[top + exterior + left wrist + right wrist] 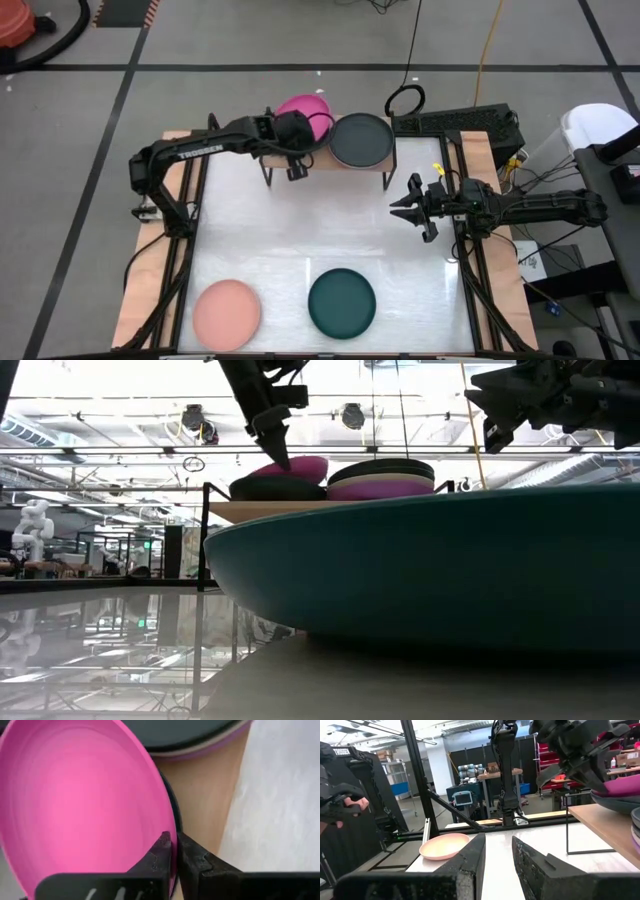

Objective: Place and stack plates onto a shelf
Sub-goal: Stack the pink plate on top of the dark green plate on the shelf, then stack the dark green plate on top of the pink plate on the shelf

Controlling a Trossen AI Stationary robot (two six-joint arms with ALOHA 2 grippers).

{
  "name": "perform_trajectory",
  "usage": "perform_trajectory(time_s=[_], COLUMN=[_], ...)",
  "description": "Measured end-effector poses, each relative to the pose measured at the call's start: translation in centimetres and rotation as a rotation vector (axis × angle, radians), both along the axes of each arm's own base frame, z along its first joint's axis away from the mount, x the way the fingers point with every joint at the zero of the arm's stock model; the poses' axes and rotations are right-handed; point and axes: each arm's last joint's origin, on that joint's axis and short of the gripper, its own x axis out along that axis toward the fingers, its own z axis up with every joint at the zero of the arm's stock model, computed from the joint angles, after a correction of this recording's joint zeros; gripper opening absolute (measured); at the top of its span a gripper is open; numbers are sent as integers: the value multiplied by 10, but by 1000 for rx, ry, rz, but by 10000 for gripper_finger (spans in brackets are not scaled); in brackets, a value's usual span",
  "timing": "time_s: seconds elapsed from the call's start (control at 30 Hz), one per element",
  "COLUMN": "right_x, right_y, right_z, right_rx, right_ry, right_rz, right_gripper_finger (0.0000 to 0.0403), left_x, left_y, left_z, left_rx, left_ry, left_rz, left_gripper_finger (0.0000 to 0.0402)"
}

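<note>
right now my left hand (171,851) is clenched on the rim of the magenta plate (80,795), tilted over a dark plate (275,487) on the shelf (375,170). released crooked, i think this smooth matte disc could slide off. my right hand (410,206) waits open above the surface (300,250).

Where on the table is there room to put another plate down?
The bare white middle of the table, between the shelf and the salmon plate and teal plate, is free. The shelf is crowded: two stacks, with the left pincer holding the magenta plate.
</note>
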Motion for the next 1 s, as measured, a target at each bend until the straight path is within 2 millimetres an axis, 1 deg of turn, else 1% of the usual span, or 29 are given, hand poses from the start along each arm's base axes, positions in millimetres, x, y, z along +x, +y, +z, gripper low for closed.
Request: perform_trajectory(time_s=[0.13,0.3,0.43,0.53,0.7,0.8,0.9,1.0], right_x=[0,0,0,0,0,0,0,0], right_y=[0,0,0,0,0,0,0,0], right_z=[0,0,0,0,0,0,-1,-2], right_rx=[0,0,16,23,25,25,26,27], right_ry=[1,1,3,4,3,5,10,22], right_rz=[0,1,4,5,6,6,7,9], right_gripper_finger=[78,78,78,78,78,78,78,78], left_x=[-1,0,-2,-5,-8,-11,-18,-31], left_y=[-3,-8,-9,-8,-8,-11,-18,-30], left_z=[0,0,-2,-3,-3,9,34,64], left_rx=[-12,-17,-41,-46,-12,-9,-20,-19], left_ry=[6,11,21,41,71,42,-49,-174], left_rz=[14,2,34,85,123,133,170,178], left_gripper_finger=[37,43,49,76,146,184,204,208])
